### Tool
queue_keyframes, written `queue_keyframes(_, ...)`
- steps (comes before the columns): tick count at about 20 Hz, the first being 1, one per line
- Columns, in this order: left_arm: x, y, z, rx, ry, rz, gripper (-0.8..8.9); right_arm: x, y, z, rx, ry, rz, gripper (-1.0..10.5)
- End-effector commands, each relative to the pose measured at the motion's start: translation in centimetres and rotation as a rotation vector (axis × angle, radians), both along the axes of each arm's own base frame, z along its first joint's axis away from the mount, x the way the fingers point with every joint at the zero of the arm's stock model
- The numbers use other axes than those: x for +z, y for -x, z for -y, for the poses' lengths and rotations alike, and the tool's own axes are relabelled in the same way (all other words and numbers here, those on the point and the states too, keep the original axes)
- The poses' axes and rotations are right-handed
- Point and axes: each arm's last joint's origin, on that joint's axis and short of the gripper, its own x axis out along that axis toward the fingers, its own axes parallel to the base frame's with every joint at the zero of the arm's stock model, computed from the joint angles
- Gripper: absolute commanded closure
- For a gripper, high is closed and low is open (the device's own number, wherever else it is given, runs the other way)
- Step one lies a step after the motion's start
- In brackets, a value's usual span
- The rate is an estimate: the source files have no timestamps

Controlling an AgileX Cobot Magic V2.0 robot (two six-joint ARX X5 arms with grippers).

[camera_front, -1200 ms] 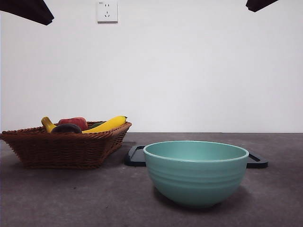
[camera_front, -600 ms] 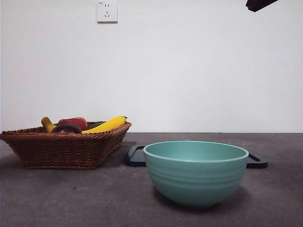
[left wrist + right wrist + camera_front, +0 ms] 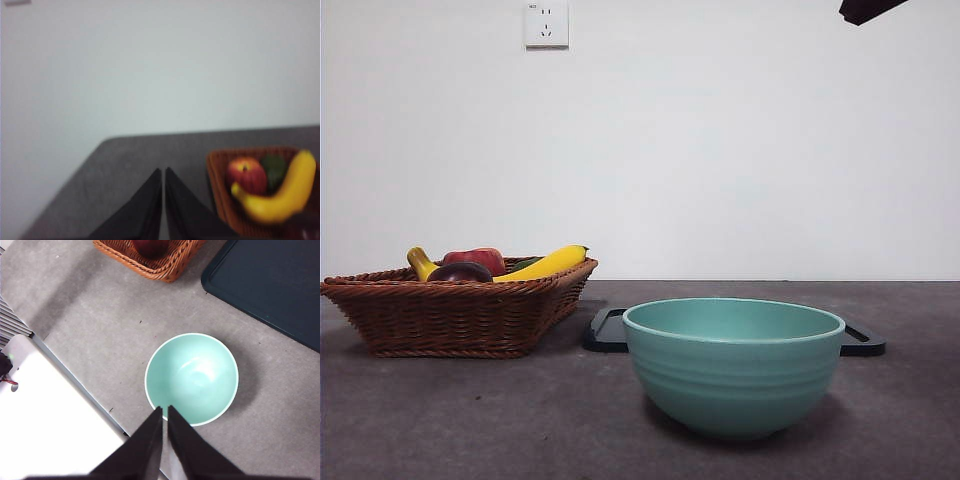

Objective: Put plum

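The plum (image 3: 460, 271), dark maroon and glossy, lies at the near side of the brown wicker basket (image 3: 450, 315) on the left of the table, next to a red apple (image 3: 478, 258) and a yellow banana (image 3: 548, 264). My left gripper (image 3: 163, 173) is shut and empty, high above the table beside the basket (image 3: 220, 200); it is out of the front view. My right gripper (image 3: 164, 410) is also shut and empty, high over the near rim of the teal bowl (image 3: 192, 378). In the front view only a black arm tip (image 3: 865, 9) shows at the top right corner.
The teal bowl (image 3: 733, 365) stands near the front, right of centre, with a flat dark tray (image 3: 608, 331) behind it. The basket corner (image 3: 160, 265) holds a dark red fruit (image 3: 150, 246). A white table edge (image 3: 45, 405) runs close to the bowl.
The black arm tip at the front view's top left corner has left the picture. The fruits, the basket and the bowl have not moved.
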Motion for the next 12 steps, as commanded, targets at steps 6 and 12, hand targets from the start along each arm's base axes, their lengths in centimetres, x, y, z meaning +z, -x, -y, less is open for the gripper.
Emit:
queue_keyframes(6, -4.5, -0.4, -0.1, 0.008, -0.002, -0.121, 8.04, 0.5, -0.1, -0.2, 0.013, -0.007, 0.023, 9.4)
queue_keyframes(12, -6.4, -0.6, -0.1, 0.009, 0.003, -0.201, 8.04, 0.5, -0.1, -0.2, 0.013, -0.007, 0.023, 9.4)
